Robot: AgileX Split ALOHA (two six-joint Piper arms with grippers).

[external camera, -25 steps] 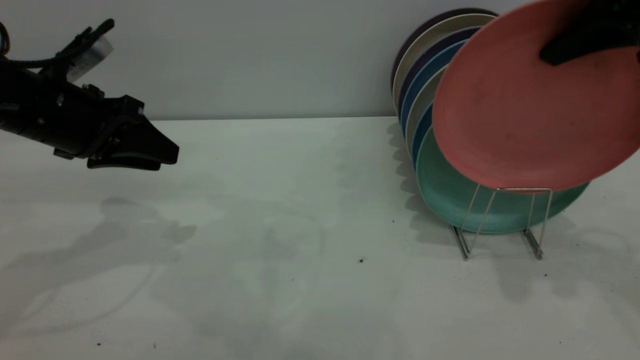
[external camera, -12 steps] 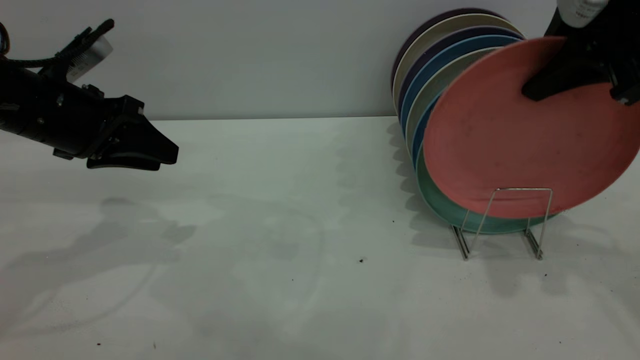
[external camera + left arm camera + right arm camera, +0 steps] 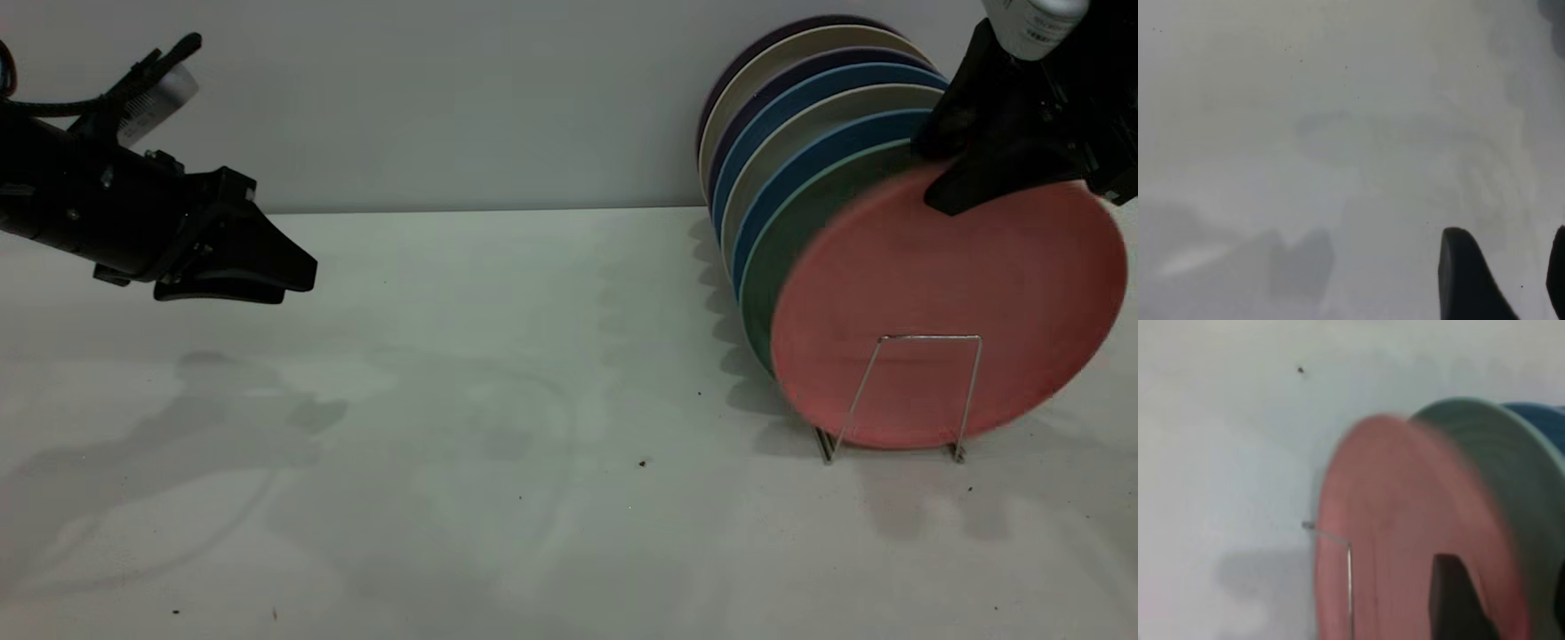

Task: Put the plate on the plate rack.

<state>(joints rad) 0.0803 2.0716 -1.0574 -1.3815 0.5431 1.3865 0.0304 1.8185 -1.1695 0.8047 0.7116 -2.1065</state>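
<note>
The salmon-pink plate [image 3: 942,293] stands on edge at the front of the plate rack [image 3: 925,337], behind its front wire loop and against the teal-green plate [image 3: 782,258]. Its outline is smeared by motion. My right gripper [image 3: 951,173] is at the plate's top rim. In the right wrist view the plate [image 3: 1391,520] passes between the widely spread fingers of the right gripper [image 3: 1508,600], which is open; the rack [image 3: 1349,587] wire crosses its face. My left gripper [image 3: 284,276] hangs open over the table's left side, and in its own view the left gripper [image 3: 1501,267] holds nothing.
Several blue, beige and dark plates [image 3: 773,98] stand on edge in the rack behind the teal-green plate [image 3: 1511,453], leaning towards the back wall. The white table [image 3: 498,400] carries a few dark specks.
The pink plate has dropped from tilted above the rack down into the front slot. The right gripper came down with it and its fingers have spread. The left arm has not moved.
</note>
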